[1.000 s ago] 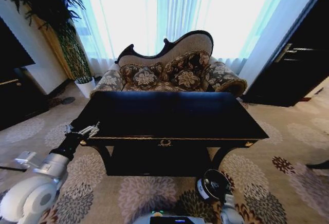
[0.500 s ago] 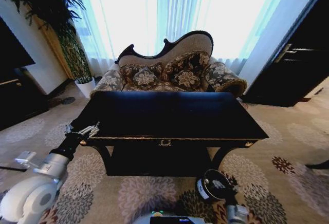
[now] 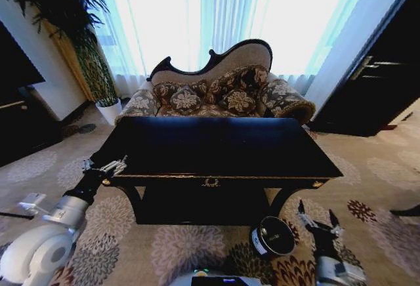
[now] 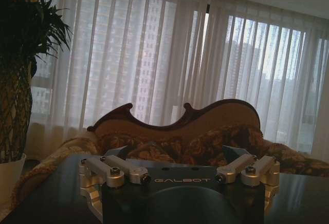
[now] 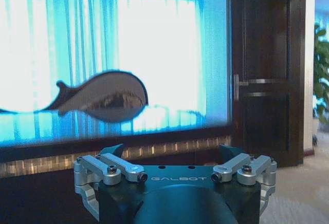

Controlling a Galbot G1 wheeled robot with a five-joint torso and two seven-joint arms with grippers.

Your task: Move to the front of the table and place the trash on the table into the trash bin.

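The glossy black table (image 3: 216,145) with gold trim stands right in front of me, its dark top (image 4: 46,193) reflecting the window. The trash is out of view. On the carpet below the table's front right sits the small round black trash bin (image 3: 272,237) with its white label. My right gripper (image 3: 317,215) is open, at table-top height to the right of the bin, facing the table's gold-trimmed front rail (image 5: 51,163). At the table's front left corner my left gripper (image 3: 105,165) is held open, well above the top, nothing between its fingers (image 4: 115,151).
A patterned sofa (image 3: 220,92) stands behind the table against bright curtains. A potted plant (image 3: 98,69) is at the back left, a dark door (image 3: 377,82) at the right. Flowered carpet (image 3: 367,187) lies open on both sides of the table.
My right arm has swung from over the trash bin out to its right, and the open gripper has come into view. The left arm, table and bin have not moved.
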